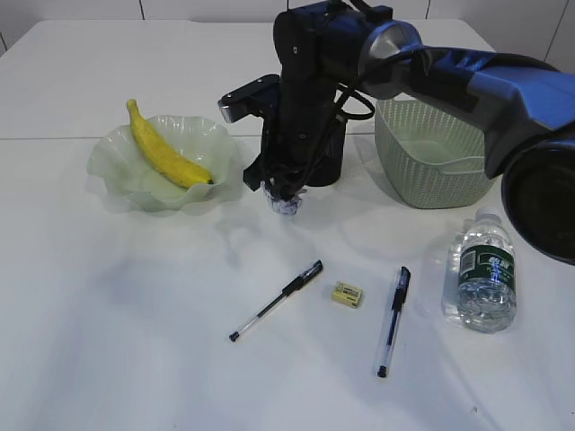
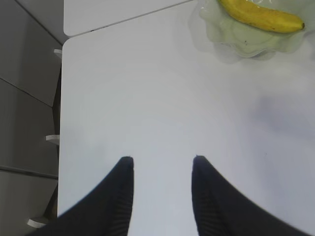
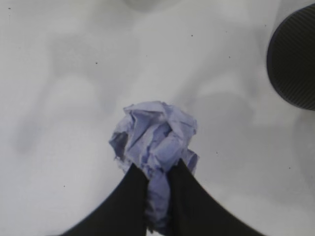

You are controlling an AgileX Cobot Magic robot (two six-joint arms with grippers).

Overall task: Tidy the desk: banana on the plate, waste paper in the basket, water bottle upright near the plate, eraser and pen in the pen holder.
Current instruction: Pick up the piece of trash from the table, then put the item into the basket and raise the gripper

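Pens (image 1: 275, 312): two; eraser (image 1: 347, 294), banana (image 1: 165, 153), bottle (image 1: 481, 272): one each.

Right hand (image 3: 157, 172) pinched nearly closed, pointing down, left hand (image 2: 162, 164) parted

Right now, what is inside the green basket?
The basket shows only its bare inner wall and some of its floor; no paper is in it. The right arm covers its upper right corner, so that part is hidden.
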